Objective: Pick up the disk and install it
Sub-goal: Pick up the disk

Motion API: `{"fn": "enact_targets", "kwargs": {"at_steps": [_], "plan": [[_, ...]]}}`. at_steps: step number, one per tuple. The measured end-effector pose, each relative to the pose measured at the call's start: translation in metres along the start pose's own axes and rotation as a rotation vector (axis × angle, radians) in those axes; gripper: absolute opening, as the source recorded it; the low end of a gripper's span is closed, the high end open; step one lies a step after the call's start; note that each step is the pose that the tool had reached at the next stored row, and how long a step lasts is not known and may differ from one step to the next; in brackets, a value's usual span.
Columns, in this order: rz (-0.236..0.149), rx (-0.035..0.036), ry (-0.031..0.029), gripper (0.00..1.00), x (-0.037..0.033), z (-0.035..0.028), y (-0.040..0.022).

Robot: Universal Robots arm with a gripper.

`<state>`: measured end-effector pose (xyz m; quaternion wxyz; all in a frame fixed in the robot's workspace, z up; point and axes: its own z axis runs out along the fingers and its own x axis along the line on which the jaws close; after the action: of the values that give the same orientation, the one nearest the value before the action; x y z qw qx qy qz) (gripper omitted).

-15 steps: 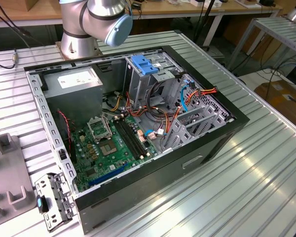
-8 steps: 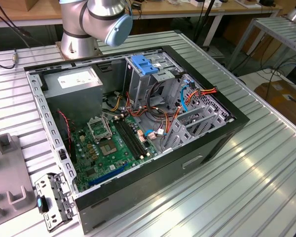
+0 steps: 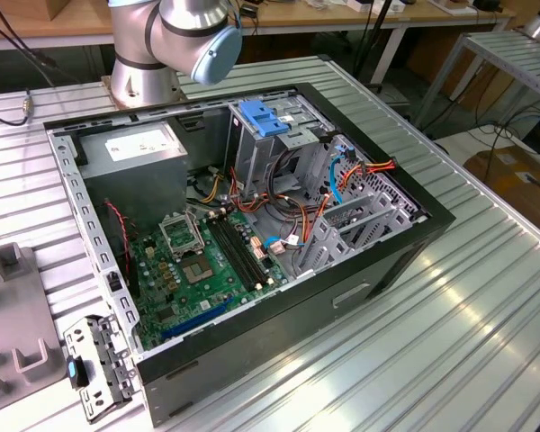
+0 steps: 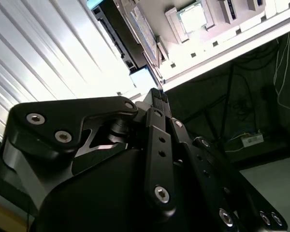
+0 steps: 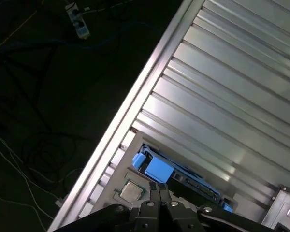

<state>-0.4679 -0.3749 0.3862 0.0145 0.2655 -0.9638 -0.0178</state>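
We judge this the approach: the gripper [image 5: 159, 188], jaws together and empty, hovers near the disk [image 5: 158, 170] by the counter [image 5: 222, 72] edge; grasping needs them parted.

Gleaming silver-grey cylindrical arm joint [image 3: 180, 18], rounded pale-blue plastic cap [image 3: 218, 52] on its end. Closer in, in both wrist views, matte black metal gripper [image 4: 157, 95] [image 5: 159, 189]: flat angular link bars [image 4: 157, 145], studded with round silver screw heads [image 4: 161, 194], plus smooth black housing [image 4: 101, 198].
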Motion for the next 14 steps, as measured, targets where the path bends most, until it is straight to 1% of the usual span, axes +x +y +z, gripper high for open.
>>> {"fn": "enact_targets", "kwargs": {"at_steps": [1, 3, 5, 9, 10, 13, 14], "plan": [[-0.013, 0.0002, 0.0006, 0.11, 0.0, 0.0, 0.0], [-0.055, 0.001, 0.0023, 0.11, 0.0, 0.0, 0.0], [-0.083, 0.0015, 0.0035, 0.11, 0.0, 0.0, 0.0], [-0.129, 0.0024, 0.0054, 0.11, 0.0, 0.0, -0.0001], [-0.171, 0.0032, 0.0072, 0.11, 0.0001, 0.0, -0.0001], [-0.241, 0.0045, 0.0101, 0.11, 0.0001, 0.0, -0.0001], [-0.276, 0.0051, 0.0116, 0.11, 0.0001, 0.0001, -0.0001]]}}
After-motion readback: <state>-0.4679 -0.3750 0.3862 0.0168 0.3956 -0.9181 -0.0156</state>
